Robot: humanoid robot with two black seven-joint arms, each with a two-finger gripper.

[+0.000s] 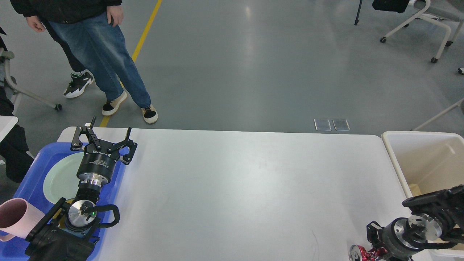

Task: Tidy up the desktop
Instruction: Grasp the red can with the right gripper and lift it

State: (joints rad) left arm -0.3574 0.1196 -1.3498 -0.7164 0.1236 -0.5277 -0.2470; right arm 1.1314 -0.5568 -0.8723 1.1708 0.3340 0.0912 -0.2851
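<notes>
White table (239, 188) fills lower frame. Left gripper (108, 136) at left, over blue tray (32, 174) holding plate (61, 177), fingers apart. Right gripper (373, 243) bottom right beside cream bin (420, 159), fingers unreadable, red object (360, 253) there.

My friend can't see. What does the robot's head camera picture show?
A big white desktop with a blue tray on the left holding a plate and pink cup, and a cream bin on the right. The left gripper is open above the tray.
</notes>
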